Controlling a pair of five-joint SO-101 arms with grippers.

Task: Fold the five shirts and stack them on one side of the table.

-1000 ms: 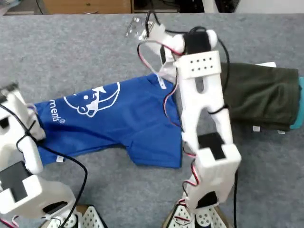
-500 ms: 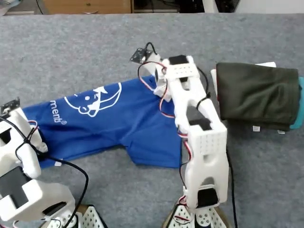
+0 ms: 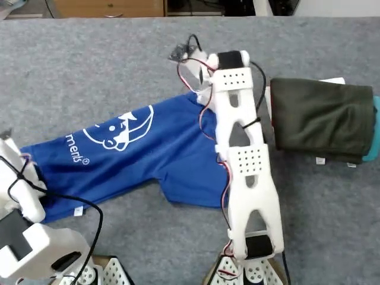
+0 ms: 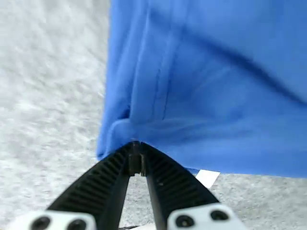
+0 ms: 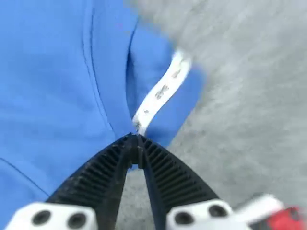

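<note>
Blue shirt point(image 3: 136, 154), one only, lies folded in half lengthwise across the left half of a grey felt-like tabletop point(image 3: 89, 59). Its long axis runs on a diagonal, from beside the left edge up to the middle of the tabletop, with the higher end nearer the far edge. A white cartoon print and lettering face upward. One sleeve point(image 3: 196, 190) sticks out toward the near edge.

Two white robot arms stand at the near edge, one at each end of the shirt. The left gripper point(image 4: 136, 160) has its black jaws pressed together on a bunched fold of the blue shirt point(image 4: 216, 86) at the end by the left edge, close to a small white tag point(image 4: 207, 178). The right gripper point(image 5: 136, 151) is likewise pinched shut on the collar of the blue shirt point(image 5: 57, 72), at the end near the middle of the tabletop, just beside a white sewn-in label point(image 5: 160, 93).

At the right edge sits one stack of folded shirts. A dark green shirt point(image 3: 320, 122) is on top, its long side running left to right. A strip of a teal shirt point(image 3: 374, 133) shows under it at the very edge. How many more lie beneath cannot be told.
</note>
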